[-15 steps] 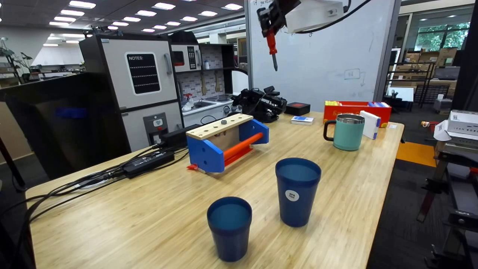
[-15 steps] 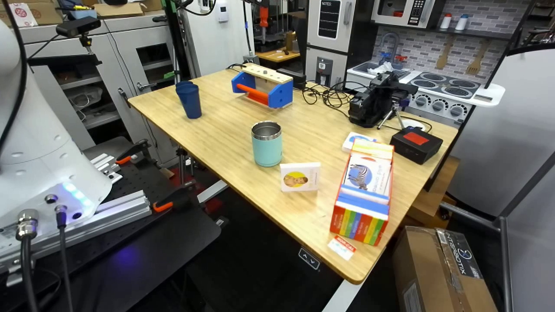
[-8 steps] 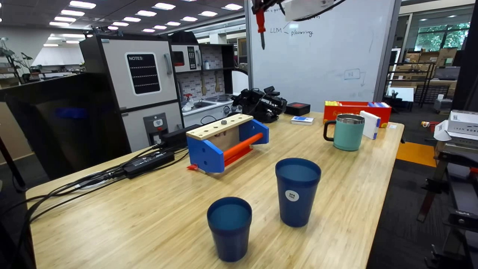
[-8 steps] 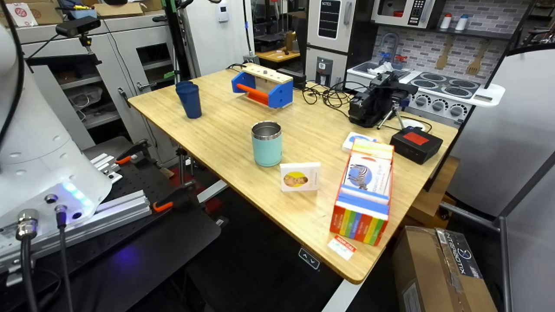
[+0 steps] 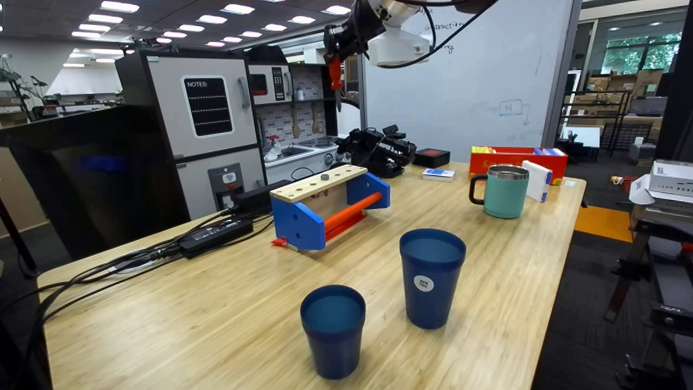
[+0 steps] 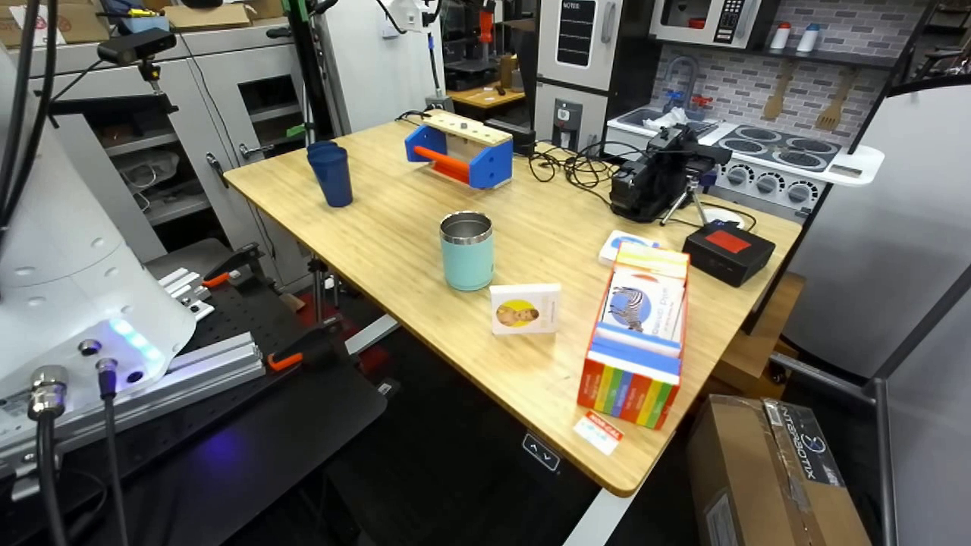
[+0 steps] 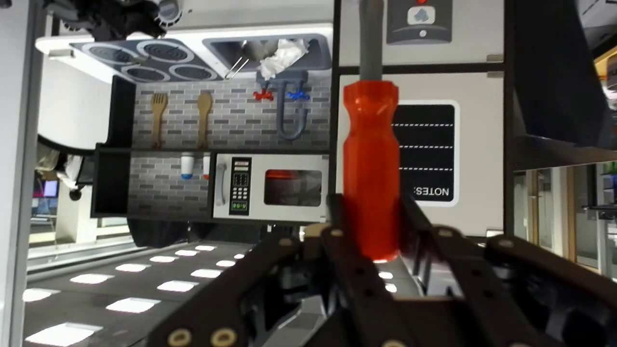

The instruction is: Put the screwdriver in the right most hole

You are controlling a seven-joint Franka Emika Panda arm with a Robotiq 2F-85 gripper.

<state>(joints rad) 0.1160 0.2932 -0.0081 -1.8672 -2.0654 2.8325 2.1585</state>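
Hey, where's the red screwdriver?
In an exterior view, the screwdriver is in the end effector, near top centre, left of the whiteboard, higher than the rack.

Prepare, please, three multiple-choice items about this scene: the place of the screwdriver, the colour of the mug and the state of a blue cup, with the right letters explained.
1. Where is the screwdriver?
A) on the table
B) in the gripper
C) in a rack hole

2. What colour is the body of the mug?
A) orange
B) white
C) blue-green

3. How does the blue cup with the white label stand?
A) upright
B) on its side
C) upside-down

1 B: the wrist view shows its handle gripped.
2 C: both exterior views show this colour.
3 A: its open mouth faces up in an exterior view.
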